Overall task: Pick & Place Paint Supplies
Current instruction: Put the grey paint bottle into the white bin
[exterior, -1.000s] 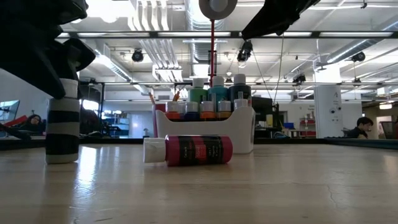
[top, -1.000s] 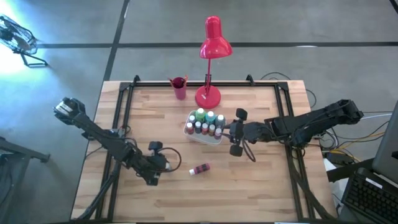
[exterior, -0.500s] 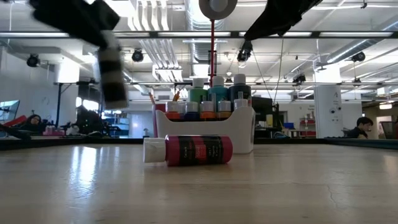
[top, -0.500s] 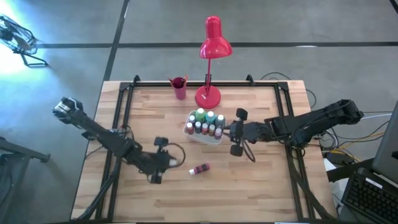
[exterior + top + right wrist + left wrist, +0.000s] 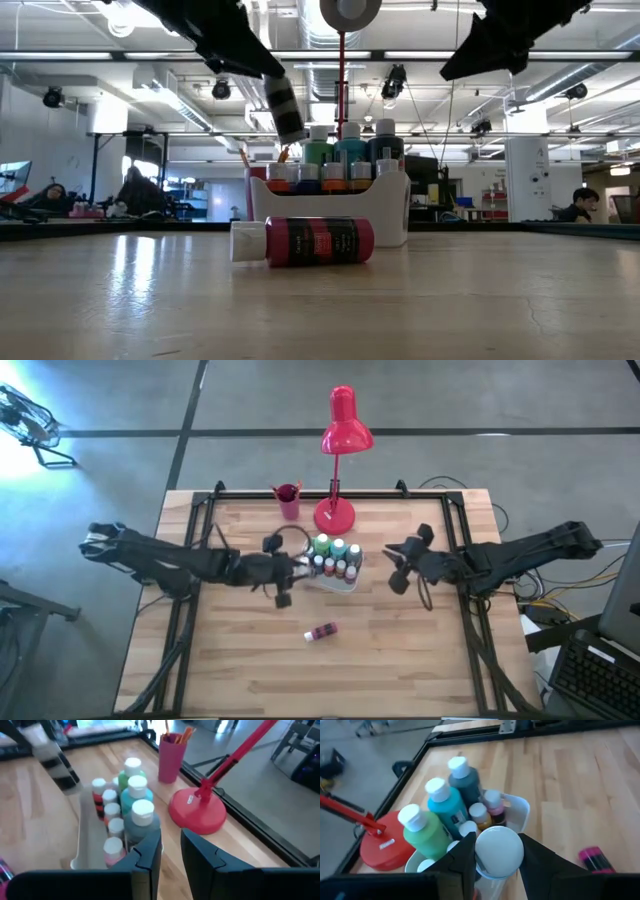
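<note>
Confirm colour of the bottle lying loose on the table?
Red bottle with a dark label and pale cap; clearest in the low view.

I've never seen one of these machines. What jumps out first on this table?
The bright red desk lamp at the table's far edge catches the eye first. Just in front of it sits a white tray packed with small paint bottles, and the left gripper hovers at the tray's left end, holding a black-and-white bottle above it. One red bottle lies on its side alone, nearer the front of the table.
</note>
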### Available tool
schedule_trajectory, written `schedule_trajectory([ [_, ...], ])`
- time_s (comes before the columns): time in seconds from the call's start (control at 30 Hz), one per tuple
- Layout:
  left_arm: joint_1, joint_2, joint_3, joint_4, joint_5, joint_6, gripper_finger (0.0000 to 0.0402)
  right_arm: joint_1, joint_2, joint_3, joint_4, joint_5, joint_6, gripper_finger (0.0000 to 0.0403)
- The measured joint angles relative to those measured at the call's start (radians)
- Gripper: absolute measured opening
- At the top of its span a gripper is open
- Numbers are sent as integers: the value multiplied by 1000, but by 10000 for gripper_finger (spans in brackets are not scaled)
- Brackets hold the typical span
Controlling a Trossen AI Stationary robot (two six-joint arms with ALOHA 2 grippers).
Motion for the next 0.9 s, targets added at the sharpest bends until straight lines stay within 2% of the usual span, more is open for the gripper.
schedule_trajectory([
  [0.17,94,14,0,17,83,-54,119,-1,-92,-71,69,10,0,71],
  [0.33,142,55,0,18,152,-118,119,-1,-153,-122,93,26,-9,82],
  [0.9,173,251,0,66,153,-162,119,-1,-173,-173,116,25,-27,102],
])
